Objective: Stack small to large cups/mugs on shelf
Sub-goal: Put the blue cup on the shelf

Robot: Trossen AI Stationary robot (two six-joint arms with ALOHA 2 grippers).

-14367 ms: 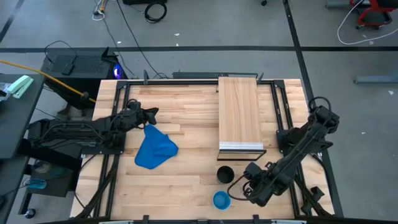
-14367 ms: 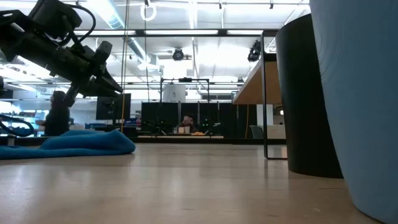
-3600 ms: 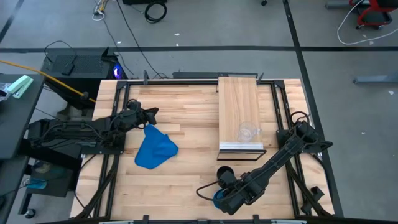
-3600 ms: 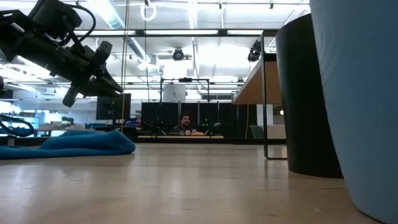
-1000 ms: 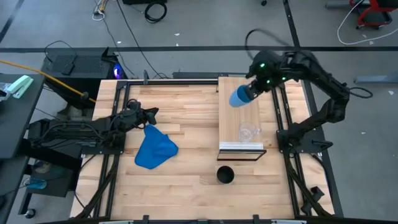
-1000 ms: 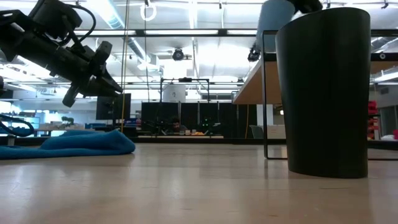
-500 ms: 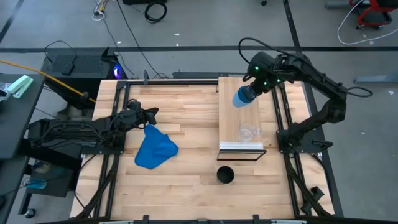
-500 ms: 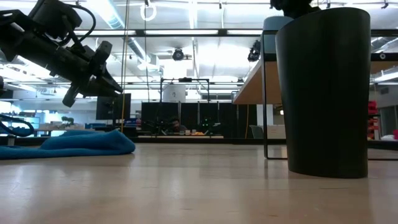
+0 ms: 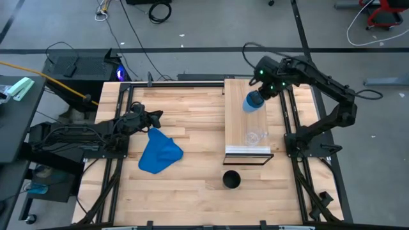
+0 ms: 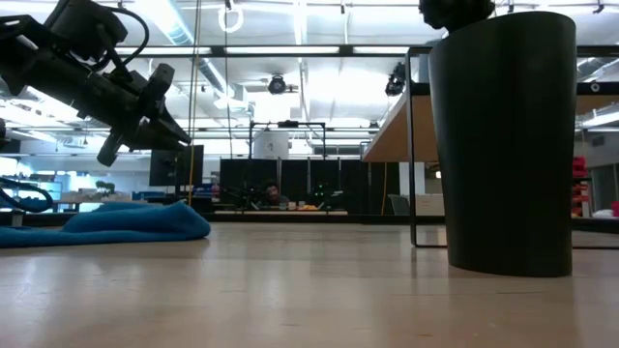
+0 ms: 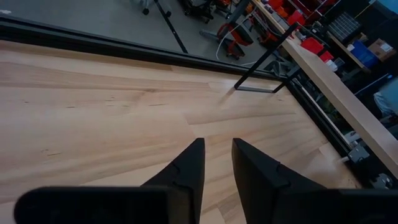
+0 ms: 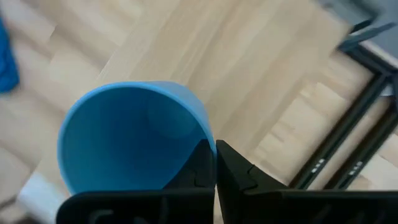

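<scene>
The light-blue cup [image 9: 254, 102] is over the far half of the light-wood shelf [image 9: 239, 121], in my right gripper [image 9: 259, 94], which is shut on it. Its open mouth takes up the lower left of the right wrist view [image 12: 134, 134]. The clear cup [image 9: 255, 136] stands on the shelf near its silver front edge. The black cup [image 9: 231, 179] stands on the table in front of the shelf and looms close in the low view [image 10: 503, 145], where it hides the blue cup. My left gripper [image 9: 155, 116] hangs slightly open over the table's left side, holding nothing. My right gripper holds the light-blue cup by its rim [image 12: 208, 138], one finger inside the cup and one outside, the wall pinched between them. The fingers come slanting down from the table's far right side. The cup hangs mouth-up; I cannot tell whether its bottom touches the shelf.
A crumpled blue cloth [image 9: 158, 152] lies on the table left of the shelf, below my left gripper. The shelf's black frame [image 10: 414, 145] stands behind the black cup. Bare wood lies between the cloth and the shelf.
My right gripper has carried the light-blue cup toward the table's far edge over the shelf and raised it. In the low view it has passed behind the black cup.
</scene>
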